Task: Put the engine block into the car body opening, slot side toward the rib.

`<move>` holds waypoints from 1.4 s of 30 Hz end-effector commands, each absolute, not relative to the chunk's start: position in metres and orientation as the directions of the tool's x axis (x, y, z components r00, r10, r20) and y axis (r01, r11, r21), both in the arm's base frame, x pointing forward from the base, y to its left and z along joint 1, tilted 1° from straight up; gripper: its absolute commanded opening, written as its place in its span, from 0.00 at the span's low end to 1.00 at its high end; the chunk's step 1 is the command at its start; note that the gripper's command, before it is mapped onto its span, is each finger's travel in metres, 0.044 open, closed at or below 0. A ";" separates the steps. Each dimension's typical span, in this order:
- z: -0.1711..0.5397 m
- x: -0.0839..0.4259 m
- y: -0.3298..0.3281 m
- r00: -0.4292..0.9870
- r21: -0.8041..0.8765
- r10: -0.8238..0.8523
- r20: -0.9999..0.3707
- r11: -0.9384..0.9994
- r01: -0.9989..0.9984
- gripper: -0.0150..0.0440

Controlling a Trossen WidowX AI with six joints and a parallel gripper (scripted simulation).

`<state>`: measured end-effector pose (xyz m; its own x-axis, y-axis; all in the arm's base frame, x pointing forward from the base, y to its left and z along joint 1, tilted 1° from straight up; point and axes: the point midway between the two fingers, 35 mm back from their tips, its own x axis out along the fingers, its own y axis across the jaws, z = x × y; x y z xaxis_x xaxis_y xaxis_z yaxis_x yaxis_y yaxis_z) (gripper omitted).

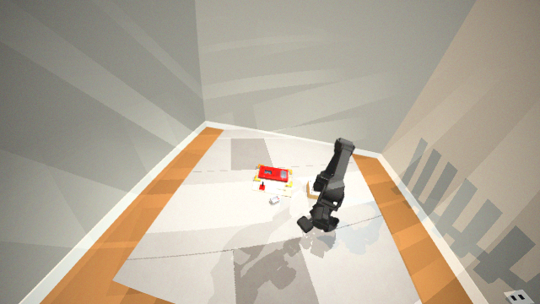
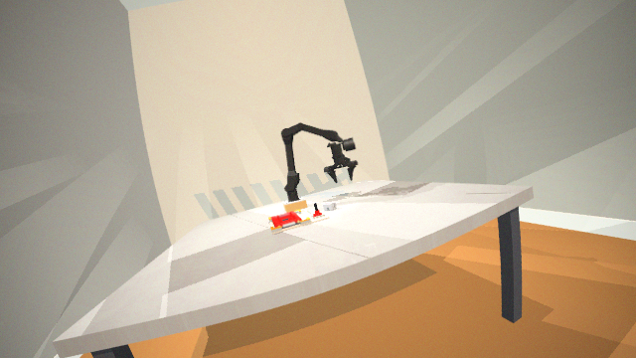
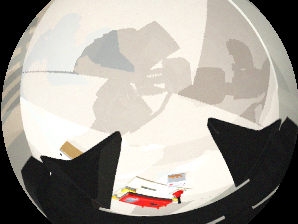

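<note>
The red car body (image 1: 275, 173) (image 2: 276, 222) (image 3: 150, 201) lies on a pale board with yellow parts at its corners. Its dark opening (image 1: 268, 172) shows in the top view; depth and rib are too small to tell. A small light grey block (image 1: 274, 200) (image 2: 329, 206) (image 3: 176, 179), seemingly the engine block, lies on the table just beside the board, outside the car body. Its slot side cannot be told. My gripper (image 2: 344, 180) (image 3: 165, 129) is open and empty, high above the table and off to the side of the block and car body.
A red piece with a black upright part (image 1: 261, 187) (image 2: 317, 214) (image 3: 178, 195) stands on the pale board (image 1: 278, 189) between the car body and the block. A wood-coloured box (image 1: 313, 193) (image 2: 296, 205) (image 3: 72, 149) stands near the arm's base.
</note>
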<state>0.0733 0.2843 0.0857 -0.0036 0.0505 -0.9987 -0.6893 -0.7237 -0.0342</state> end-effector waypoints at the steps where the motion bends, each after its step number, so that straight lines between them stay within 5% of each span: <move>1: 0.086 0.079 0.283 -0.003 -0.032 0.054 -0.999 -0.636 -0.771 1.00; 21: 0.086 0.111 0.271 0.001 -0.001 0.051 -0.999 0.006 -1.000 1.00; 42: 0.085 0.146 0.256 0.005 0.028 0.046 -0.999 0.671 -0.741 1.00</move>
